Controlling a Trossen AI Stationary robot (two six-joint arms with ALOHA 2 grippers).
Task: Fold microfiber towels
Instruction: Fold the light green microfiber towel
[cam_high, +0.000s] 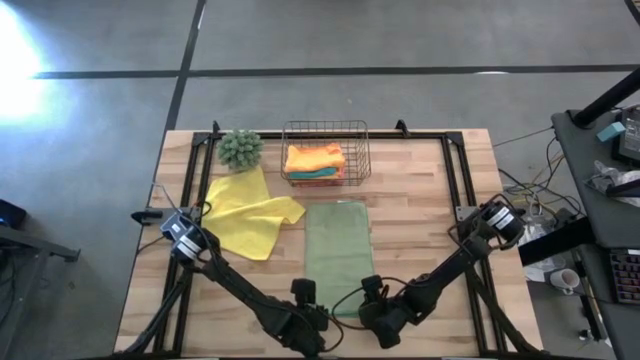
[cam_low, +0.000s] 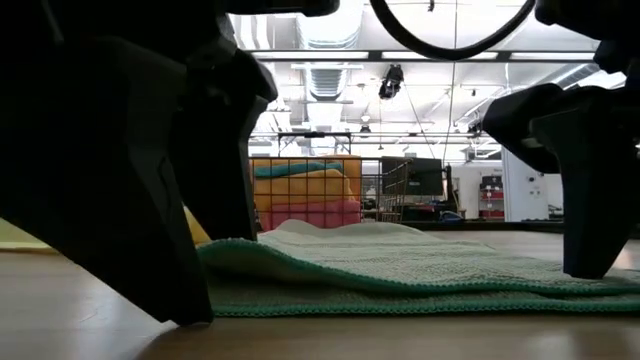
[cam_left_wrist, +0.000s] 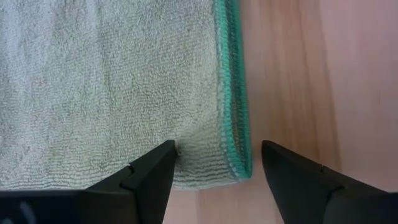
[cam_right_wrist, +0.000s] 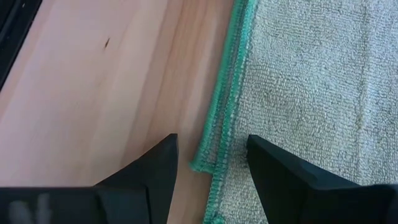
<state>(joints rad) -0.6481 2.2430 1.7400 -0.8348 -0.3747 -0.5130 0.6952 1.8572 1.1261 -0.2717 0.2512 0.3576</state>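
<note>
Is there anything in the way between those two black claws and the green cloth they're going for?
Nothing visible blocks them. The left tool and the right tool are both open, each straddling a near corner of the sage green towel. Only bare table lies around those corners; the yellow towel sits off to the side.

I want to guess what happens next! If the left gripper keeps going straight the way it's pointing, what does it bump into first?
Most likely the pale green towel. The left gripper is open, its fingers straddling the towel's near corner with the teal stitched edge, just above the wooden table. Depth is hard to judge.
</note>
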